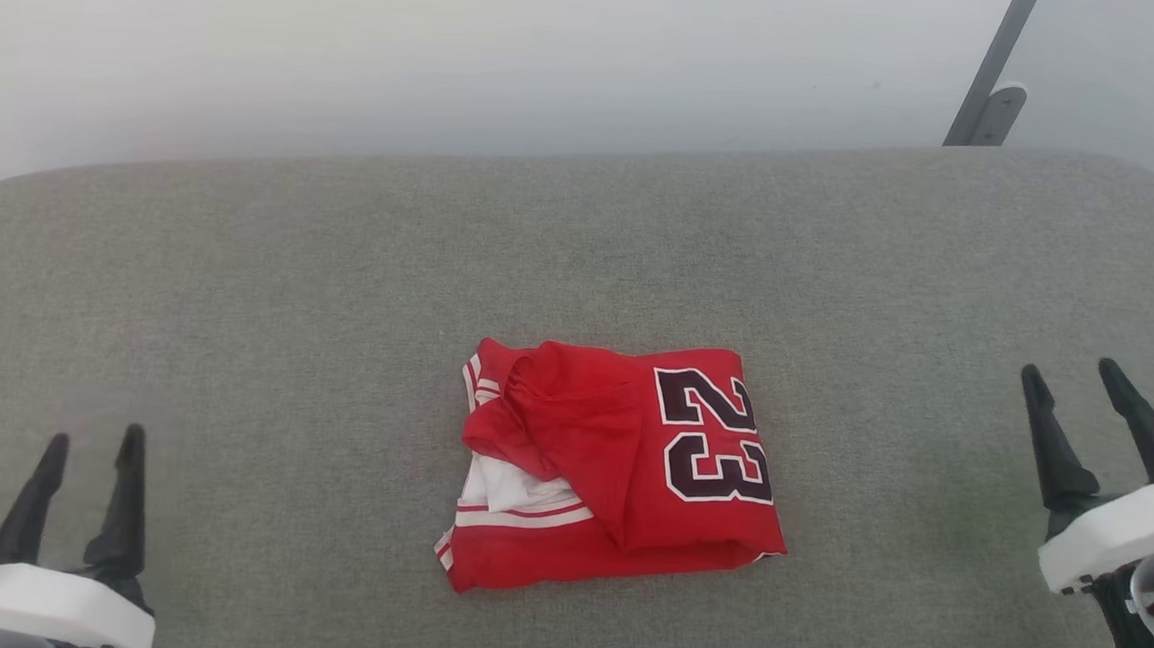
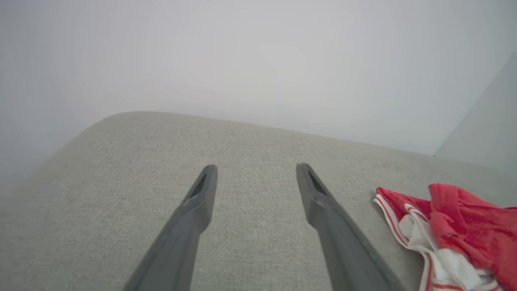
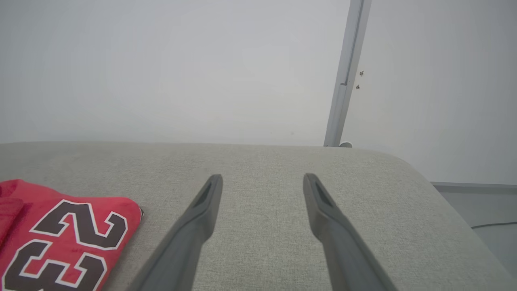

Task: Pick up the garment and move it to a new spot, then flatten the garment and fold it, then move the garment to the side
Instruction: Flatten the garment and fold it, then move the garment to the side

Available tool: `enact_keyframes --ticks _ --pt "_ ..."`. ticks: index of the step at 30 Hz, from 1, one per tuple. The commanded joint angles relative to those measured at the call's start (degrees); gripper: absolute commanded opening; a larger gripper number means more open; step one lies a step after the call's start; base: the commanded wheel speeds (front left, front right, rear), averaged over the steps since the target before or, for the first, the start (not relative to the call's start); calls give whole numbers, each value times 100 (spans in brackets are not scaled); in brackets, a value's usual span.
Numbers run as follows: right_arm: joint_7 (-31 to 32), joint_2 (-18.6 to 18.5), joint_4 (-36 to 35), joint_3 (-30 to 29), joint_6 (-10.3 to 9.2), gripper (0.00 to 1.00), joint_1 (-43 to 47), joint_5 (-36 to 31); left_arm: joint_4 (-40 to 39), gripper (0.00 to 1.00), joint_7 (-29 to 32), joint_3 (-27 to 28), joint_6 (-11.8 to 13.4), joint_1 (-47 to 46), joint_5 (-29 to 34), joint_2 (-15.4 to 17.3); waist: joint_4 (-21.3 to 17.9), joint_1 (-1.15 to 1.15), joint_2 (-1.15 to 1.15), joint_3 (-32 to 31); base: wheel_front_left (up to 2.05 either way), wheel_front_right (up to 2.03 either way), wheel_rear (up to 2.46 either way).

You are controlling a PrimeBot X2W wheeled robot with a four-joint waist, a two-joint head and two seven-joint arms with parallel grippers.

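Note:
The garment (image 1: pixel 618 467), a red jersey with white and striped trim and a black 23, lies folded in a rough square at the middle of the grey fabric surface (image 1: pixel 339 279). Its striped edge (image 2: pixel 444 234) reaches into the left wrist view at the lower right, and the number side (image 3: pixel 64 238) fills the lower left of the right wrist view. My left gripper (image 1: pixel 93 450) hovers open at the lower left, well clear of the jersey. At the right edge my right gripper (image 1: pixel 1070 379) is also open and holds nothing.
The grey cushioned surface ends in a rounded far edge against a pale wall (image 1: pixel 454 46). A grey metal post (image 1: pixel 993 79) rises behind the far right corner. Bare fabric surrounds the jersey on all sides.

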Motion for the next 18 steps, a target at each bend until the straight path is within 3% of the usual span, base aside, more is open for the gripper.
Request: enact_keyframes --ticks 1,18 --pt "-39 32 -5 -62 -2 100 78 -55 -9 100 -25 85 -36 77 48 -13 9 0 0 -5 0 0 0" --pt "-57 216 -178 -365 -2 100 305 -203 94 100 -25 343 -189 69 340 -236 117 0 0 -61 0 0 0"
